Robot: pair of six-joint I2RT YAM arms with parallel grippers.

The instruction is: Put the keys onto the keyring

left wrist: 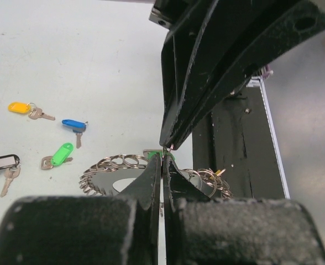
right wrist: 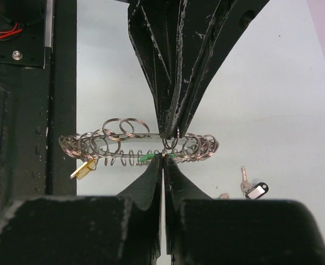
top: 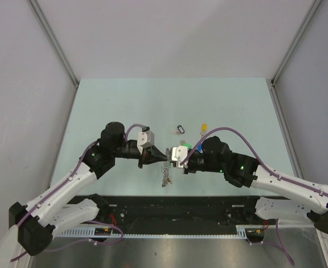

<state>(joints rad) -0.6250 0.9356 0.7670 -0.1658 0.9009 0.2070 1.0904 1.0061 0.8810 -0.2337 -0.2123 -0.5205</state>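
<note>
1. Overhead: my left hand [top: 165, 159] and right hand [top: 176, 161] meet tip to tip over the middle of the table [top: 125, 100], both shut. The keyring [top: 167, 177] shows edge-on just nearer, close to the table's near edge. The widest room lies far and left.
2. Left wrist: yellow key [left wrist: 19, 107], blue key [left wrist: 74, 123], green key [left wrist: 62, 153] and black key [left wrist: 2, 162] lie loose, apart from the keyring.
3. Right wrist: the left hand pinches the keyring's rim. The right hand's closed tips touch it, but I cannot tell if they grip.
</note>
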